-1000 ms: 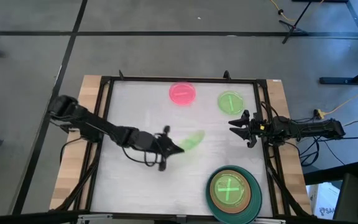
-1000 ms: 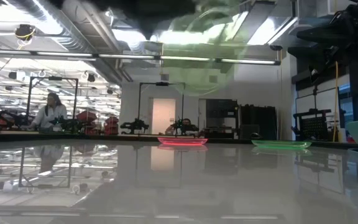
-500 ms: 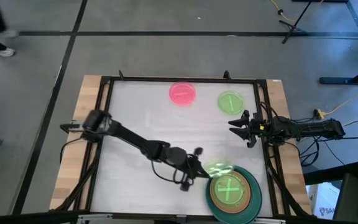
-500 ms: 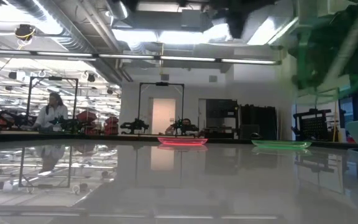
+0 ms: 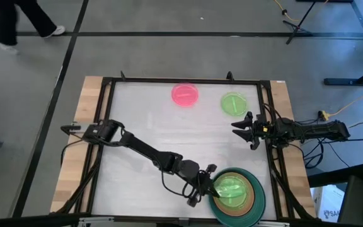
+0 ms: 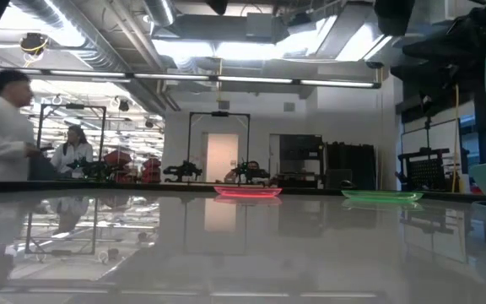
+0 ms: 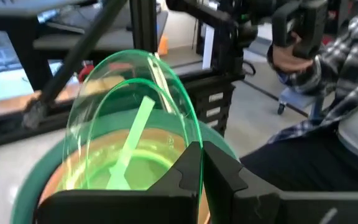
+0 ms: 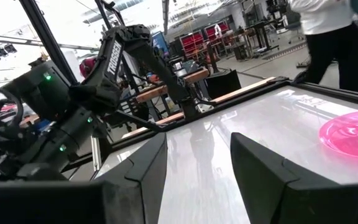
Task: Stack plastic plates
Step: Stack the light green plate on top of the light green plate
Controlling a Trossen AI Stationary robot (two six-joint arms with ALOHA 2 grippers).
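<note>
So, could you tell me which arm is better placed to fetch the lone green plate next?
The right: its open gripper waits just beside that green plate, while the left gripper holds another green plate over the stack.

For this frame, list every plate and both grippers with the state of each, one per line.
Small translucent green plate: gripped, tilted over the stack.
Left gripper: shut on that plate's rim.
Dark teal plate stack: flat on table.
Small pink plate: flat, alone.
Second small green plate: flat, alone.
Right gripper: open, empty.
</note>
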